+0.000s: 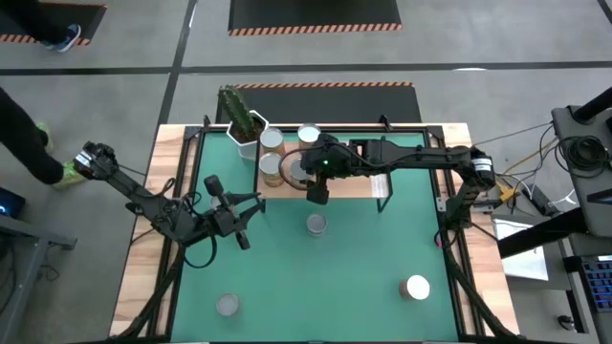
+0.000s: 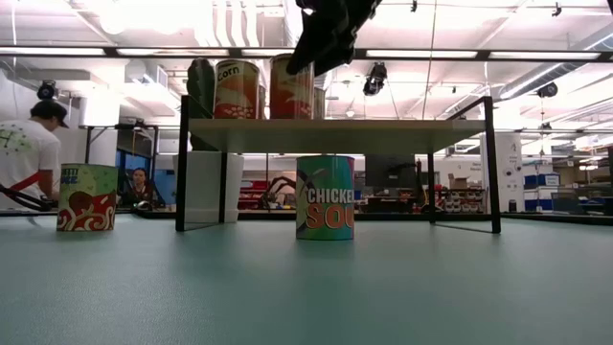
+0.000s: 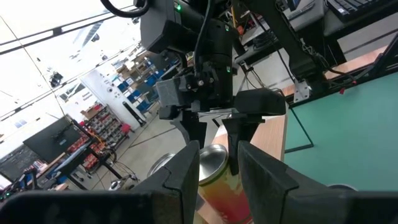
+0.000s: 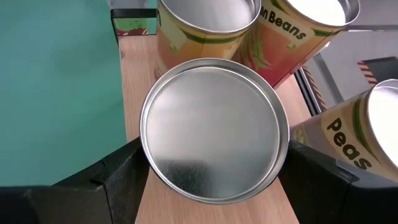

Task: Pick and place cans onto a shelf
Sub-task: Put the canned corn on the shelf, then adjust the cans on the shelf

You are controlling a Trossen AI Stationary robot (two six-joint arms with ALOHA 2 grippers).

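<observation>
Currently the right claw is positioned over the near edge of the shelf, directly above a can standing on the wood plank; in the right wrist view its fingers are spread wide on either side of that can's silvery lid, apart from it, so the claw is released. Just beside this can, the "Beans" can and the "Peas" can are also set on the shelf. Under the shelf's front edge, on the green mat, the "Chicken Soup" can is seen upright. Two more cans are placed near the front of the counter. The left claw is held open above the mat, left of the shelf.
</observation>
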